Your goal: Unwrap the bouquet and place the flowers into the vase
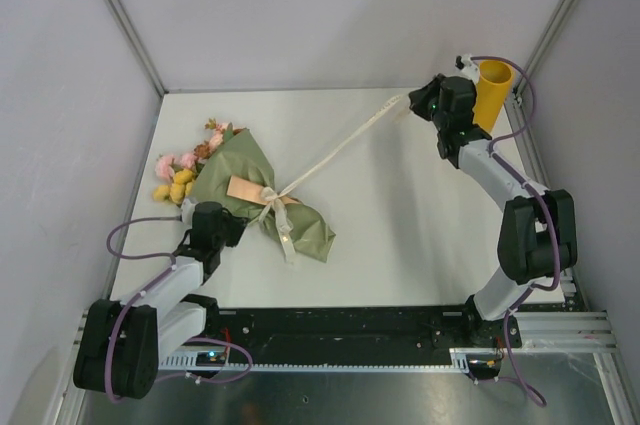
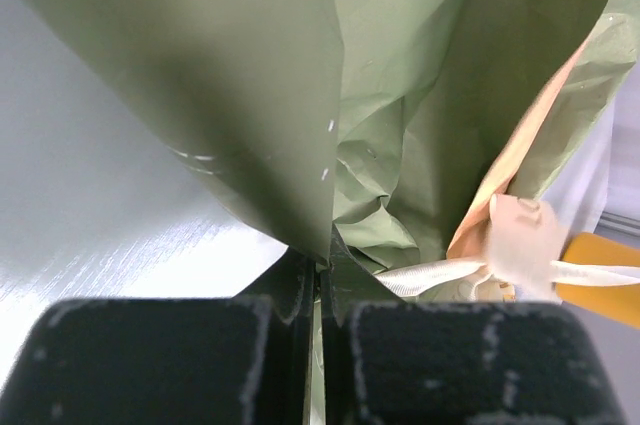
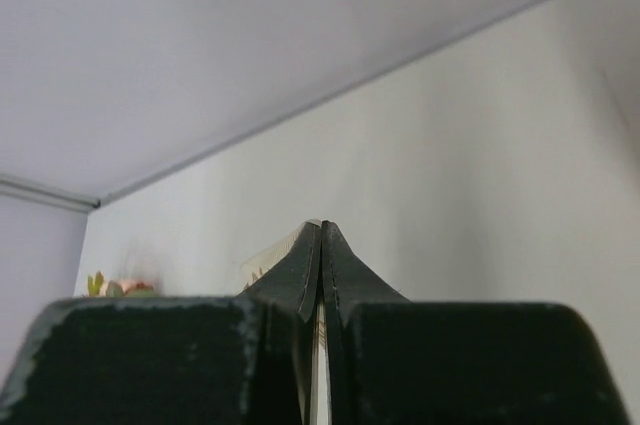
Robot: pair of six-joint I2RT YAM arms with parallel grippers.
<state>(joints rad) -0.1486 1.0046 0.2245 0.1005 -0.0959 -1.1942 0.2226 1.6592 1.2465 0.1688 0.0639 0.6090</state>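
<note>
Our left arm point(image 1: 165, 285) lies low at the lower left of the top view, forearm angled up-frame. The left gripper point(image 2: 320, 265) is pinched tight on a paper edge of the bouquet point(image 1: 235, 165). Our right arm point(image 1: 500, 180) bends at the right edge and reaches to the upper right, the right gripper point(image 3: 320, 229) clamped on the ribbon point(image 1: 340, 149).

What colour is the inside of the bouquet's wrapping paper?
Peach-orange lining, clearest in the left wrist view.

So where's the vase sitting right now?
In the top view the vase stands at the far right corner of the table, beside the right gripper, which pinches the cream ribbon, far from the bouquet on the left.
</note>
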